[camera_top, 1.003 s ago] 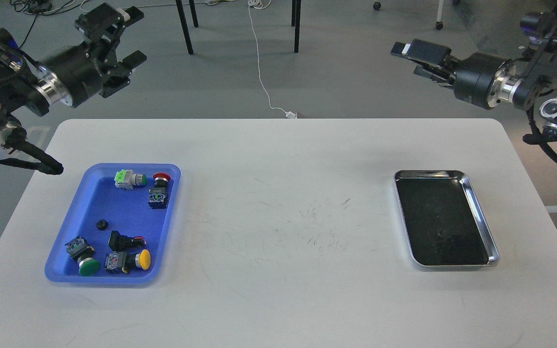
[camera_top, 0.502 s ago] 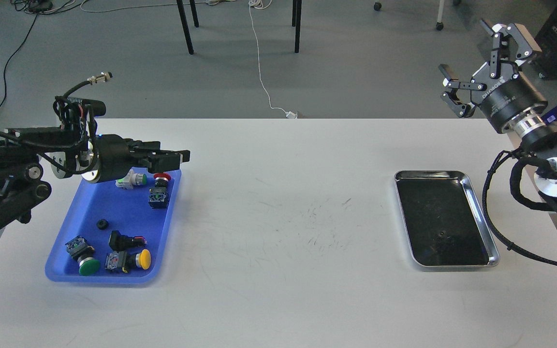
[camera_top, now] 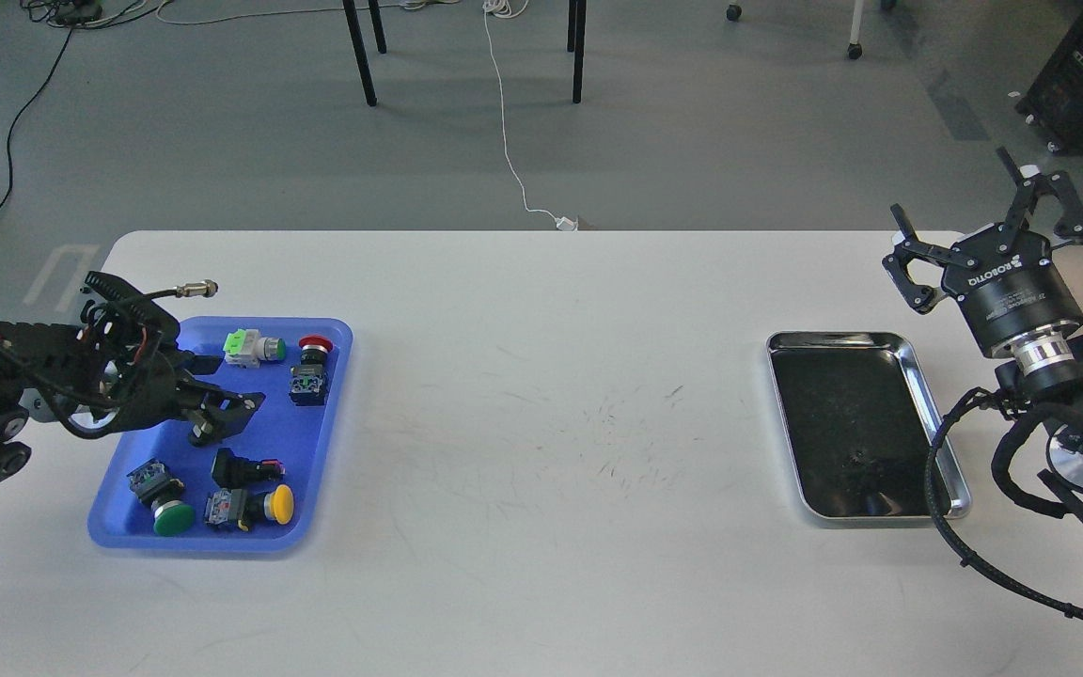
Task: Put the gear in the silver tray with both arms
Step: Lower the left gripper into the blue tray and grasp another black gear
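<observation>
Gear point(camera_top: 197, 436), small and black, lies in the blue tray point(camera_top: 165, 376) at table left, half hidden under your left gripper point(camera_top: 227, 414); whether those fingers are spread or closed on it, you cannot tell. Your right gripper point(camera_top: 985, 235) reads "ROBOTIQ", points up-away with fingers spread wide, empty, beside the silver tray point(camera_top: 918, 376), whose corner a hose crosses.

Beyond the white table point(camera_top: 541, 583) lies grey floor point(camera_top: 692, 141) with black furniture legs point(camera_top: 360, 52) and trailing cables point(camera_top: 509, 122).

Table point(camera_top: 541, 395) centre bare – switches point(camera_top: 306, 371) crowd blue tray point(camera_top: 222, 545)
</observation>
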Available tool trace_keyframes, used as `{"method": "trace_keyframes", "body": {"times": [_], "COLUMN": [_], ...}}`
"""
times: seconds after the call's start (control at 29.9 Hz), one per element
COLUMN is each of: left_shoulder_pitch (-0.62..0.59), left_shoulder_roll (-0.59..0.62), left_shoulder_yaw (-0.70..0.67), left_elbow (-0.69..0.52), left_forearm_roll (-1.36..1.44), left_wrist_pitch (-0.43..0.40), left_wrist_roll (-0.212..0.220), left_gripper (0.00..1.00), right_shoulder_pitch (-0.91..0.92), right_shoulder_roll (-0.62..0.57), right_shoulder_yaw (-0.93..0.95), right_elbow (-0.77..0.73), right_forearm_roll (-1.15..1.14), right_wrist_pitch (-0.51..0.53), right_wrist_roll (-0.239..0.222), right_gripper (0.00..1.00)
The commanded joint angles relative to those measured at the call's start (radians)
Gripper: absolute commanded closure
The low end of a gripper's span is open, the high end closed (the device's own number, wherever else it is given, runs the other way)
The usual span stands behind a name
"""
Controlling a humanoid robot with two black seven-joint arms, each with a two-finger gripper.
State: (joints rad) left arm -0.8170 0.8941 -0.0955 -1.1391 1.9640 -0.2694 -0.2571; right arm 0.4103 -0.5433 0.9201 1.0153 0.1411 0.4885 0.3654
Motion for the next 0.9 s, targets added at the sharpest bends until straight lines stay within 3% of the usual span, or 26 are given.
{"method": "trace_keyframes", "body": {"times": [0.0,0.7,0.87], "left_shoulder_pitch": [0.027,0.082,0.079], "left_shoulder_roll": [0.003,0.006,0.005], "left_shoulder_yaw": [0.002,0.008,0.008], "left_elbow": [0.015,0.065,0.068], "left_forearm_roll": [-0.007,-0.007,-0.008], "left_wrist_pitch": [0.006,-0.005,-0.004], "left_wrist_roll": [-0.001,-0.014,-0.014], "left_gripper": [0.37,0.42,0.52], "right_shoulder_pitch": [0.002,-0.002,-0.002], "right_shoulder_roll": [0.017,0.006,0.006], "right_shoulder_yaw": [0.009,0.055,0.055], "right_elbow": [-0.007,0.002,0.009], "right_forearm_roll": [-0.002,-0.002,-0.002], "right_wrist_pitch": [0.000,0.000,0.000], "right_wrist_roll": [0.001,-0.002,0.000], "right_gripper": [0.02,0.02,0.02]}}
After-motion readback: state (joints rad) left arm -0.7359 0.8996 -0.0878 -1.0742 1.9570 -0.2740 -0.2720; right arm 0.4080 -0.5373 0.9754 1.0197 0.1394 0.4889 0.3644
